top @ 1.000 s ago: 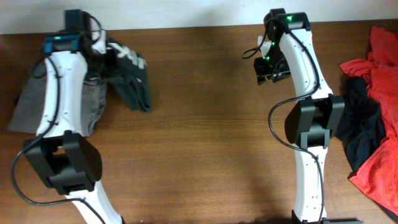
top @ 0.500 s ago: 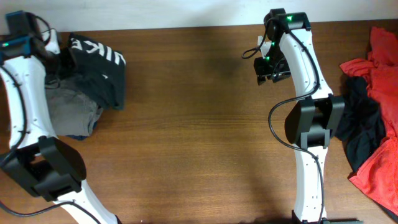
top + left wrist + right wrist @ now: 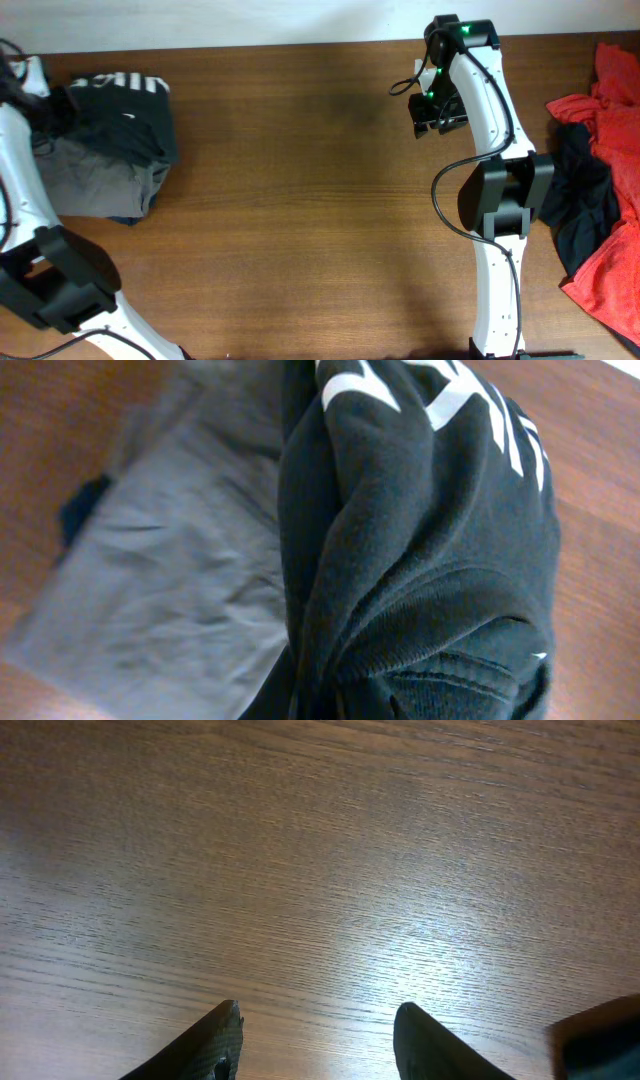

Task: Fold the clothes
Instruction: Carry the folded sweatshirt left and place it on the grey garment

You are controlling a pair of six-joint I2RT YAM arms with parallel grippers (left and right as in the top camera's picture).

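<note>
L: left gripper is working at table's 10 o'clock edge, fingers pinched together on bunched black NIKE top | top is overlapping gray garment on table | R: right gripper is hovering at 1 o'clock, fingers apart, holding nothing | red garment and plain black garment are lying heaped at 3 o'clock

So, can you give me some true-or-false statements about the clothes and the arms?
1. The right gripper holds a garment. False: it is open and empty above bare table.
2. The black NIKE top lies partly over a grey garment. True.
3. The red garment is at the table's left end. False: it is at the right end, beside a plain black garment.
4. The black NIKE top's white lettering is visible. True.
</note>
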